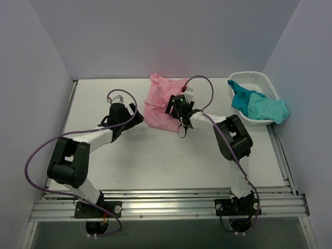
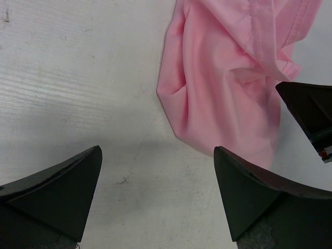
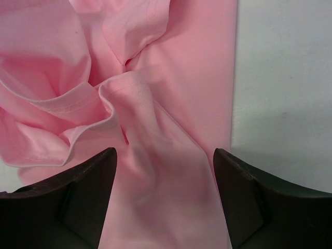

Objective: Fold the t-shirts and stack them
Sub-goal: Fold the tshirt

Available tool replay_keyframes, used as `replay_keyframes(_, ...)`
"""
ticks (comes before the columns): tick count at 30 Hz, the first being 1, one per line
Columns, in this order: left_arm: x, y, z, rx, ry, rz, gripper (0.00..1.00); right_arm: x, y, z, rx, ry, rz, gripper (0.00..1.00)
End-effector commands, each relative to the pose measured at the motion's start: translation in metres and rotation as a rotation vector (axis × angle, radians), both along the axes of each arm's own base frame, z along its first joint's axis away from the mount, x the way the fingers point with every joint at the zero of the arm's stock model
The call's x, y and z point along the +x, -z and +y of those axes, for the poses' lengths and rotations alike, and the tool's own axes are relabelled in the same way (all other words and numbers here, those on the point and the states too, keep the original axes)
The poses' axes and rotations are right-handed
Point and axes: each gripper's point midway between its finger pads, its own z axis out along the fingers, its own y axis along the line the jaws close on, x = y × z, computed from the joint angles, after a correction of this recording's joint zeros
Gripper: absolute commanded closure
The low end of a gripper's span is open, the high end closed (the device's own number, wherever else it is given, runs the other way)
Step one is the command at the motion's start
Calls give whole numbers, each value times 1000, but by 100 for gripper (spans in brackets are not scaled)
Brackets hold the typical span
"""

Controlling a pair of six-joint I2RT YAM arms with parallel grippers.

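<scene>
A crumpled light pink t-shirt (image 1: 162,101) lies at the back middle of the table (image 1: 155,155). My right gripper (image 1: 176,111) is down over its near right part. In the right wrist view the gripper (image 3: 164,151) stands open, with a ridge of the pink t-shirt (image 3: 155,78) running between its fingers. My left gripper (image 1: 138,117) is just left of the shirt, wide open (image 2: 157,150) over bare table, and the pink t-shirt (image 2: 228,88) edge reaches its right fingertip. Teal and turquoise t-shirts (image 1: 259,106) hang out of the basket.
The white lattice basket (image 1: 254,75) stands at the back right corner, against the right wall. One dark finger of the right gripper (image 2: 308,111) shows at the right edge of the left wrist view. Purple cables loop beside both arms.
</scene>
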Motion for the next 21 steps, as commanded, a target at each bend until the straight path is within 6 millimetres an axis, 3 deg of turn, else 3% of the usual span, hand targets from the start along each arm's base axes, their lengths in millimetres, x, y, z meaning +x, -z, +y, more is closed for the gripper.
replay_keyframes(1,15,-23,-5,-13,9,-84,2,0,12,-4,15,11,10,30)
replay_keyframes(9,12,-25,-3,-10,5,-89,2,-11,32,-8,13,16,46,34)
replay_keyframes(16,11,-25,-3,-15,6,-90,2,-14,34,-9,12,14,57,71)
replay_keyframes(19,11,-24,-3,-14,6,-87,2,-15,36,-9,10,13,62,80)
replay_keyframes(20,11,-24,-3,-15,4,-88,2,-16,34,-9,9,15,62,89)
replay_keyframes(21,10,-24,-3,-14,4,-87,2,-16,34,-10,6,17,63,92)
